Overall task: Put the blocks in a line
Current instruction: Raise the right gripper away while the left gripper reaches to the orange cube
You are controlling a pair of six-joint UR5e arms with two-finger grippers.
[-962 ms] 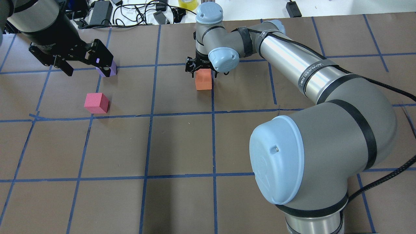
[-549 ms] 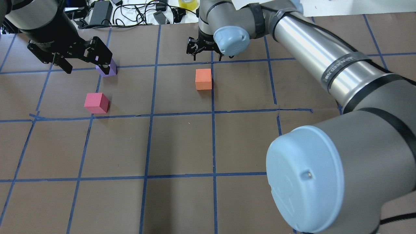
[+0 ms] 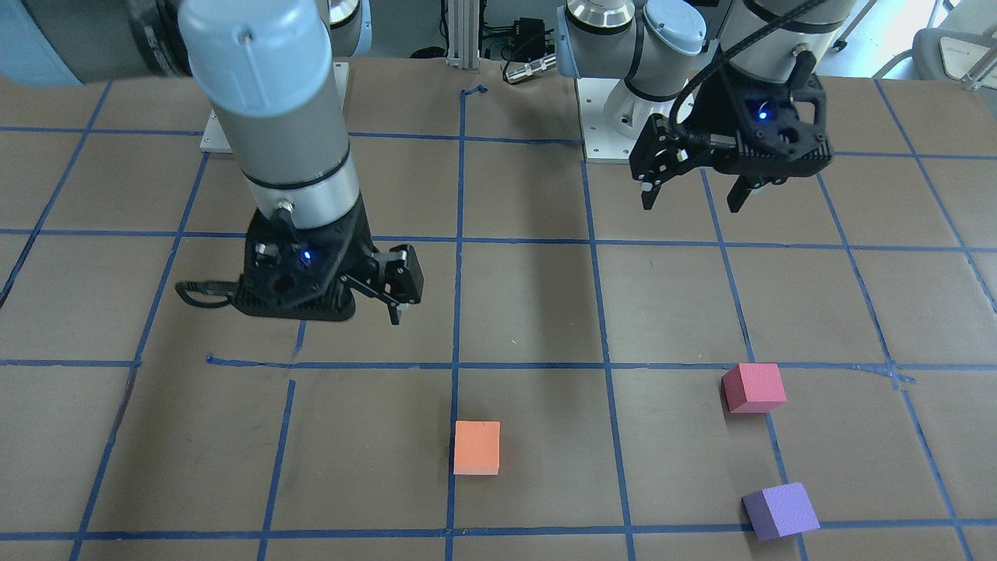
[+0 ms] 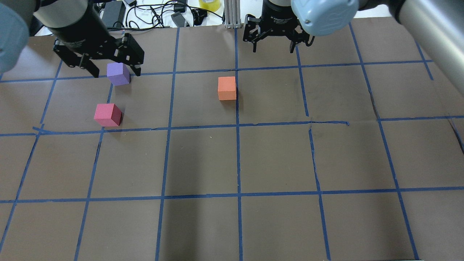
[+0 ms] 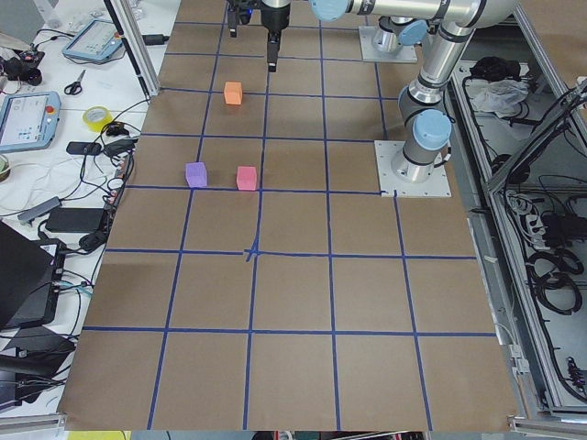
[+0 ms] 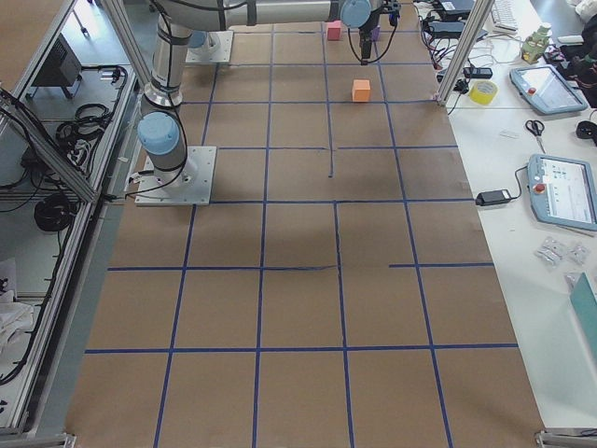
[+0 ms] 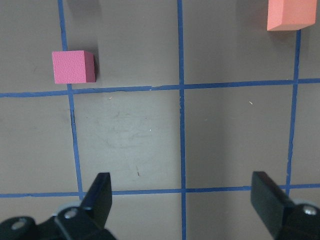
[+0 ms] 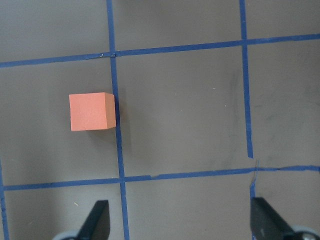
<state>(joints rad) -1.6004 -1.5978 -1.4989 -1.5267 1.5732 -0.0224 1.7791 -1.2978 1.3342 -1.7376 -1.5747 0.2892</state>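
The orange block lies on the brown table near a blue tape line, and shows in the right wrist view and the front view. The pinkish-red block and the purple block lie apart to its left, with the purple one farther back. My left gripper is open and empty, raised above the table, on the near side of the pinkish-red block. In the left wrist view its fingers stand wide apart. My right gripper is open and empty, raised on the near side and to the right of the orange block.
Cables, power adapters and a yellow tape roll lie past the table's far edge. Blue tape lines divide the brown table into squares. The arms' base plates stand on the robot's side.
My right gripper has lifted off the orange block and moved toward the arms' bases and to the right. My left gripper has stayed high above the table. No block has moved.
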